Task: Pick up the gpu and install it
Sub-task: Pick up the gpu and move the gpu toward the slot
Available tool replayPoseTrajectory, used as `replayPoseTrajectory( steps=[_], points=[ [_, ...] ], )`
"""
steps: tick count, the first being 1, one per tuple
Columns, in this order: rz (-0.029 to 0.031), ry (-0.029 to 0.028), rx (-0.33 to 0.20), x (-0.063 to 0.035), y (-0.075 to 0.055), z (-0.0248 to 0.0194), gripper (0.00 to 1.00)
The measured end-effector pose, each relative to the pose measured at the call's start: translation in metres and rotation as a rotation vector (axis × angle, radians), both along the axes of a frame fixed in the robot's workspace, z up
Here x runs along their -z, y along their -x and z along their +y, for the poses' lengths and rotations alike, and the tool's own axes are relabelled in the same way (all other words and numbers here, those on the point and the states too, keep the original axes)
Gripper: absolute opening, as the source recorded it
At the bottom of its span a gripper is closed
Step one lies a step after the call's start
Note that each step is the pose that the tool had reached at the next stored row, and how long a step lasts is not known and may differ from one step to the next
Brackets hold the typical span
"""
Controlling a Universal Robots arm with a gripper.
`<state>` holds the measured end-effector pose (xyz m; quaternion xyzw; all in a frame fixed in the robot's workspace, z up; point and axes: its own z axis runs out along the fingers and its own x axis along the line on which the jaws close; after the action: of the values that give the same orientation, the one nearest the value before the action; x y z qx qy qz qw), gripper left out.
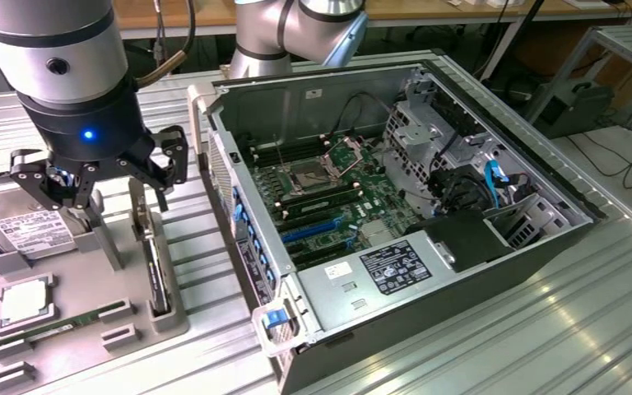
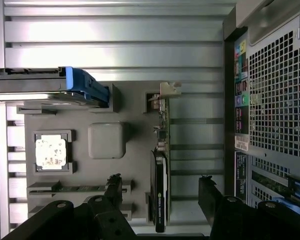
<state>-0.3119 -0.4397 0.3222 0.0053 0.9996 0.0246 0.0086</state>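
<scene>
One upright gpu [image 2: 159,200] below one wide-spread hand [image 2: 160,182]

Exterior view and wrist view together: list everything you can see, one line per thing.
gpu: one, green and black, standing on edge in a tray slot
hard drive: one, silver with white label, on the tray, exterior view's left
CPU: one, silver, in a tray pocket
RAM stick: one, green, in a tray slot beside the CPU
tray: one, grey, on the table beside the case
computer case: one, black, side open, motherboard showing, exterior view's right of the tray
table: one, silver ribbed metal, under everything
arm: one, grey, above the tray
gripper: one, black, open, above the gpu
</scene>
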Motion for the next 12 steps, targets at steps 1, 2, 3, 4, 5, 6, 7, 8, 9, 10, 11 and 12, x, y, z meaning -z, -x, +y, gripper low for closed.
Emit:
replayPoseTrajectory(
  steps=[1, 2, 3, 4, 5, 6, 7, 8, 9, 10, 11, 12],
  points=[
    [0.0001, 0.0001, 0.000, 0.0005, 0.0000, 0.0000, 0.72],
    [0.0001, 0.0000, 0.000, 0.0011, 0.0000, -0.0001, 0.72],
    [0.0000, 0.0000, 0.000, 0.0018, 0.0000, -0.0001, 0.72],
    [0.0001, 0.0000, 0.000, 0.0024, 0.0000, -0.0001, 0.72],
    [0.0001, 0.0001, 0.000, 0.0030, 0.0000, -0.0002, 0.72],
    [0.0001, 0.0001, 0.000, 0.0036, 0.0000, -0.0004, 0.72],
    [0.0002, 0.0002, -0.001, 0.0042, -0.0001, -0.0008, 0.72],
    [0.0002, 0.0002, -0.001, 0.0048, -0.0001, -0.0013, 0.72],
    [0.0001, 0.0002, -0.001, 0.0055, -0.0001, -0.0021, 0.72],
    [0.0001, 0.0001, -0.002, 0.0061, -0.0001, -0.0029, 0.72],
    [0.0001, 0.0000, -0.002, 0.0072, -0.0001, -0.0043, 0.72],
    [0.0000, 0.0000, -0.002, 0.0077, -0.0001, -0.0049, 0.72]
  ],
)
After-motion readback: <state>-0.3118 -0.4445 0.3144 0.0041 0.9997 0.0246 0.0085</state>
